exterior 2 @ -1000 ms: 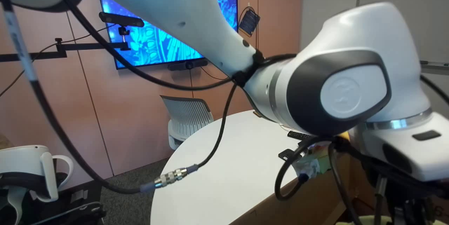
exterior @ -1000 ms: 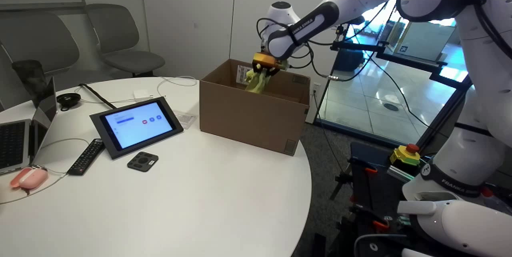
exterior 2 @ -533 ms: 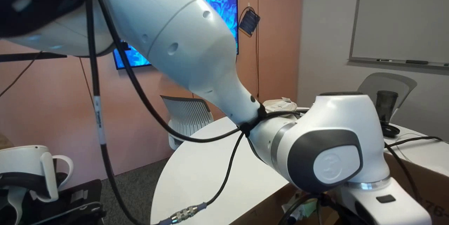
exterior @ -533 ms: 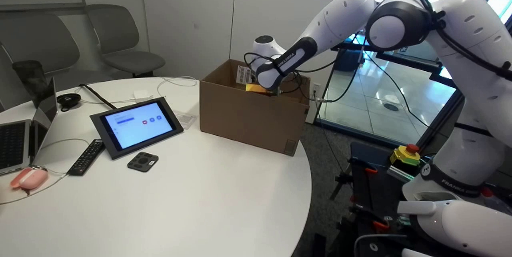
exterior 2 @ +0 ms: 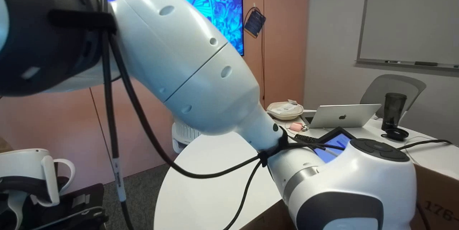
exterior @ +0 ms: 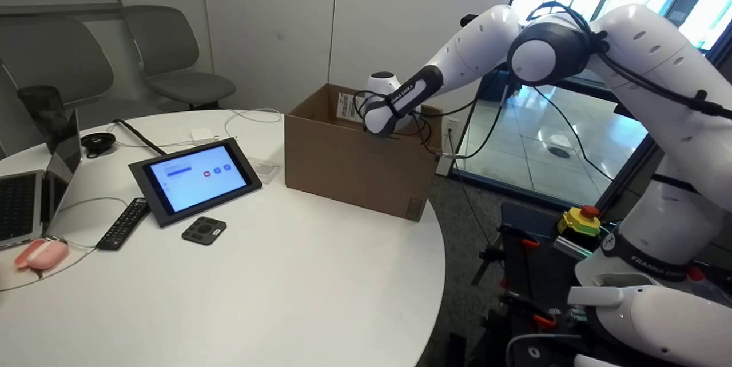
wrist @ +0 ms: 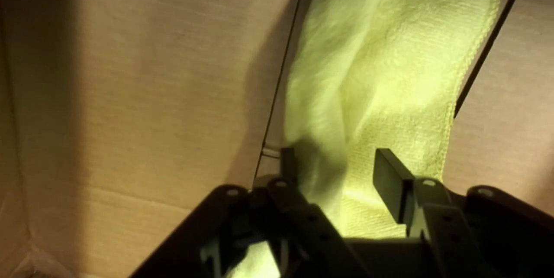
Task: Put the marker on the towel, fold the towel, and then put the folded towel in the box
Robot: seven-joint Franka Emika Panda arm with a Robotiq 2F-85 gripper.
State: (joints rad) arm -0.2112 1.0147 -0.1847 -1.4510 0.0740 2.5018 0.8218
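The yellow-green towel [wrist: 389, 79] lies folded lengthwise along the bottom of the cardboard box [exterior: 354, 167], over the dark seams of its floor. In the wrist view my gripper [wrist: 337, 167] stands over the towel with its two dark fingers apart. Only air and the cloth beneath show between the pads [wrist: 391, 185]; nothing is pinched. A shadow falls on the towel beside the left finger. In the first exterior view the arm reaches down into the box, whose walls hide the gripper and the towel. A marker is on the whiteboard ledge in the second exterior view.
The box walls [wrist: 160, 74] rise close around the gripper. On the white table [exterior: 320, 275] lie a black tablet [exterior: 197, 175], a small square black device [exterior: 204, 230], a remote [exterior: 123, 224] and a laptop [exterior: 23, 204]. Black cables [exterior 2: 200, 176] hang from the arm.
The arm has gone down into the box. One second ago the towel hung from the gripper at the rim; now it lies on the box floor and the jaws have parted.
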